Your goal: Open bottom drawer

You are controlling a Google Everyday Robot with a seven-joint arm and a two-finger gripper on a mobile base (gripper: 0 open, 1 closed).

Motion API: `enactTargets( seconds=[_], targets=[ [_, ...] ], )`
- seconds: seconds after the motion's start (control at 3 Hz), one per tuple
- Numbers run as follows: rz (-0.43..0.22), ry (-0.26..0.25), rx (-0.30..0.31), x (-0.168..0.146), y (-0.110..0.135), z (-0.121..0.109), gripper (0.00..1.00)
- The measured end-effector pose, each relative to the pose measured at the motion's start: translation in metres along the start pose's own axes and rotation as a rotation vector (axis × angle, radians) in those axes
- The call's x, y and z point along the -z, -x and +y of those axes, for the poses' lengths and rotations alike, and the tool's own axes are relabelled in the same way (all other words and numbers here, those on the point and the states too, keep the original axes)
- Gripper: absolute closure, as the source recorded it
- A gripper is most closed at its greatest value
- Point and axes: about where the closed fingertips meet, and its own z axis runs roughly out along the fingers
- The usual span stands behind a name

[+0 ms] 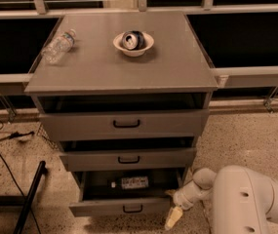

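Low on the desk [129, 72], the bottom drawer [99, 207] stands well out from the frame, its small black loop handle [132, 208] facing us. We note a small dark, labelled object [134, 182] lying inside near the back; we cannot make out what it is.

End effector [173, 218]: just off the drawer's right front corner, near the floor, pale tip angled down. It is open; we cannot tell whether it touches the drawer. The white arm [241, 199] fills the lower right corner.

Above: middle drawer [94, 160] and top drawer [80, 126], both slightly ajar, with dark gaps over their fronts.

Desk top: a white bowl [133, 51] holding a can [131, 39] on its side, and a clear plastic bottle [58, 45] lying near the left edge.

Floor, left: black cables [2, 145] and a black bar [31, 199], well apart from the drawers.
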Motion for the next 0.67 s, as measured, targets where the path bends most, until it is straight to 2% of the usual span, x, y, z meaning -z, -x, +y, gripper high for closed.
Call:
enactTargets(
  seconds=[0.67],
  targets=[
    [-0.173,0.070,-0.078,0.019,-0.013,0.049,0.00]
  ],
)
